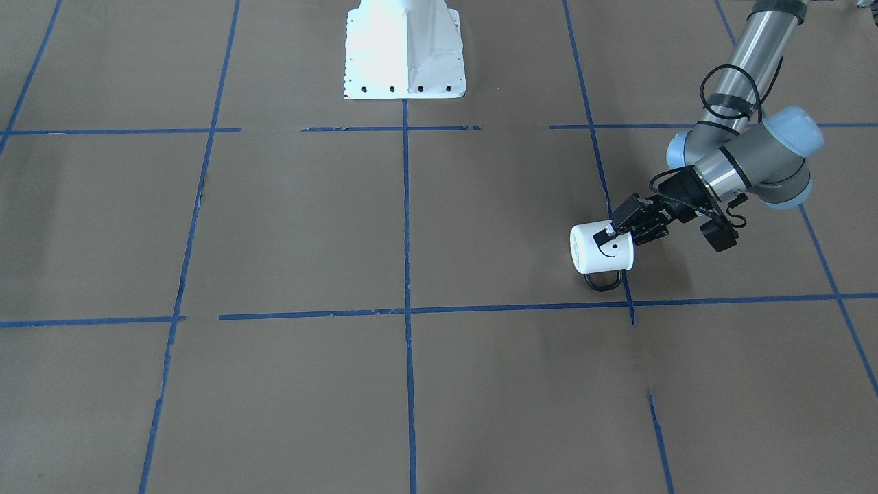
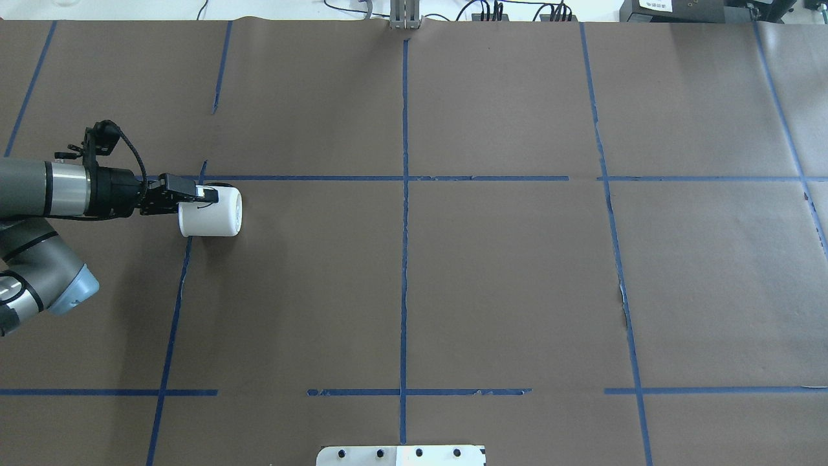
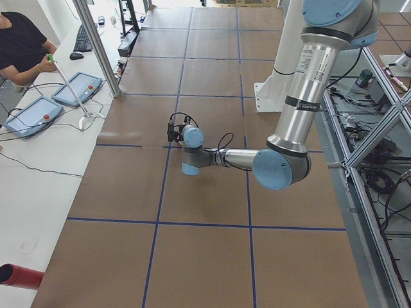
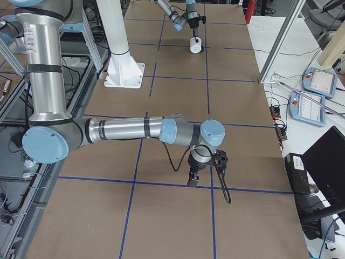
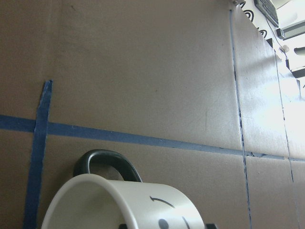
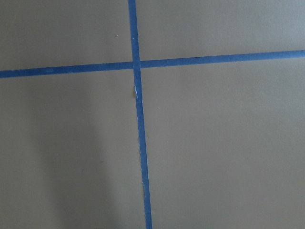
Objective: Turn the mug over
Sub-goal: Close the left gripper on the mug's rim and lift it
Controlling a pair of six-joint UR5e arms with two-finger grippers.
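We found the mug lying on its side at the left of the table in the overhead view, just beside a crossing of blue tape lines. Its black handle pointed toward the far side of the table, low against the brown paper. The smiley face showed on the upper side. We could not tell whether the mug rested on the paper or hung just clear of it.

The left gripper reached in at a downward slant from the left and was clamped on the mug's wall at the end nearer the arm. One finger lay across the outside by the face.

To the right of the mug, wide bare paper ran to the centre tape line and on past it. The white pedestal stood well apart at the near edge.

The right gripper pointed down over another tape crossing near the table's right end. Its claw stood wide open.
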